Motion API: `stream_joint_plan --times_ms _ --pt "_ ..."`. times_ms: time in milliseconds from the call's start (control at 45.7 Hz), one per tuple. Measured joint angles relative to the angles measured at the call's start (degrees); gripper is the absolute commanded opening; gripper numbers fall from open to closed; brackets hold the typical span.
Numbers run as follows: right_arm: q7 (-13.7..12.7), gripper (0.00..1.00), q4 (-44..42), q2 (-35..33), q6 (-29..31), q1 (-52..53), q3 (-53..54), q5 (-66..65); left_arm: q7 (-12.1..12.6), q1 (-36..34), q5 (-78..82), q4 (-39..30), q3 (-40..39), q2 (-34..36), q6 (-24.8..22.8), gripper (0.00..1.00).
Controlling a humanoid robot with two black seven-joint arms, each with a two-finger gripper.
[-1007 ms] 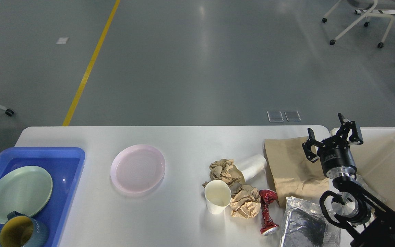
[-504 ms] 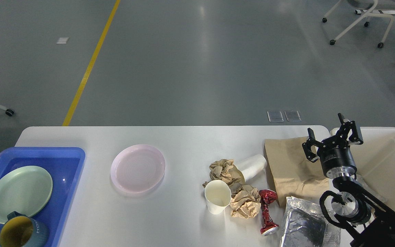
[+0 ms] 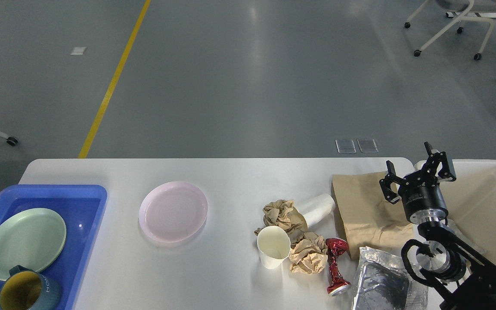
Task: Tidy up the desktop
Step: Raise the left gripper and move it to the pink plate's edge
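While littered with light, crushable rubbish, spans roughly the lower half of the view as a stiff white desktop (image 3: 230,181). Right gripper (image 3: 418,174) hovers over brown paper bag (image 3: 366,211), jaws spread, empty. Paper cup (image 3: 272,246) probably best pinched at its rim. Left gripper unseen.

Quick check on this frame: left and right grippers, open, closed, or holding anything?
Left gripper: not in view.
Right gripper: open, empty, raised above the brown paper bag by the cream bin.
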Motion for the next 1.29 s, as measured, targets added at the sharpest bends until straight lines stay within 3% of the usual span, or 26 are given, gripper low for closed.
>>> stream_joint_plan --times_ms 131,285,460,591,701,942,1117,1292 --pt "0.0 1.0 0.0 0.0 0.0 0.0 0.0 0.0 0.1 -10.92 -0.32 -2.39 10.36 -0.35 -3.11 0.95" --pt "0.0 1.0 0.0 0.0 0.0 0.0 0.0 -0.01 0.19 -28.17 -0.59 -7.25 24.2 -4.54 -5.62 0.96" --pt "0.0 1.0 0.0 0.0 0.0 0.0 0.01 -0.01 0.31 -46.1 -5.38 -14.09 37.19 -13.96 -6.08 0.96" --pt "0.0 1.0 0.0 0.0 0.0 0.0 0.01 0.0 0.88 -55.5 -10.6 -19.17 42.69 -23.35 -6.09 0.96" --pt "0.0 1.0 0.0 0.0 0.01 0.0 0.01 0.0 2.67 -61.89 -15.32 -24.57 43.39 -31.47 -6.09 0.96" --pt "0.0 1.0 0.0 0.0 0.01 0.0 0.01 0.0 9.15 -75.19 -26.65 -35.99 37.54 -46.09 -5.76 0.96" --pt "0.0 1.0 0.0 0.0 0.01 0.0 0.01 -0.01 9.71 -85.65 -32.05 -45.89 33.09 -53.59 -5.62 0.96" --pt "0.0 1.0 0.0 0.0 0.01 0.0 0.01 -0.04 9.23 -89.16 -36.22 -52.41 30.24 -56.64 -5.47 0.96"
